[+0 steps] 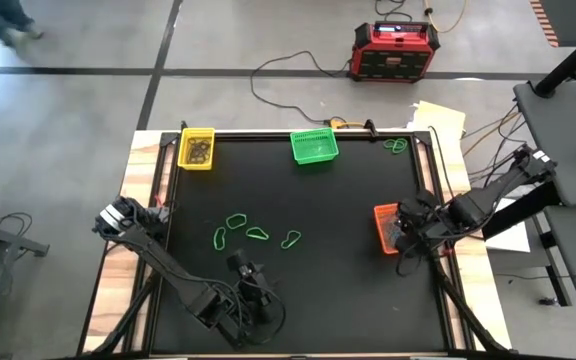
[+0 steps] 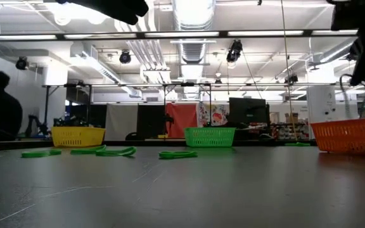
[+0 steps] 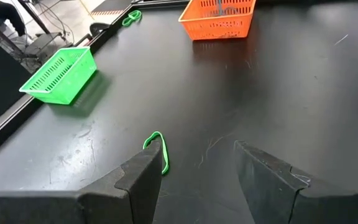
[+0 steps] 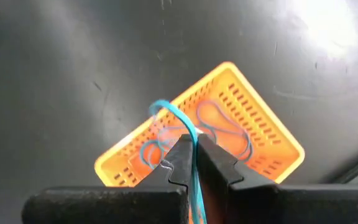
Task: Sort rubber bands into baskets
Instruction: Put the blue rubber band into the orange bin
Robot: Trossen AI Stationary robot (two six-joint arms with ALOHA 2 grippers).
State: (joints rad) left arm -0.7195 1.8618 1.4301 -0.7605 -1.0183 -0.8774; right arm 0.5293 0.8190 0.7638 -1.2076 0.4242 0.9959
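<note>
The right gripper hangs over the orange basket at the table's right edge, fingers clamped on a blue rubber band. More blue bands lie inside the basket. The left gripper waits, fingers apart, near the front edge, beside a green rubber band.

Four green rubber bands lie mid-table; yellow basket, green basket and orange basket sit apart.

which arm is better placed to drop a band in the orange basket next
Right. The right gripper is shut on a blue rubber band directly over the orange basket; the left gripper is open, far off by a green band.
</note>
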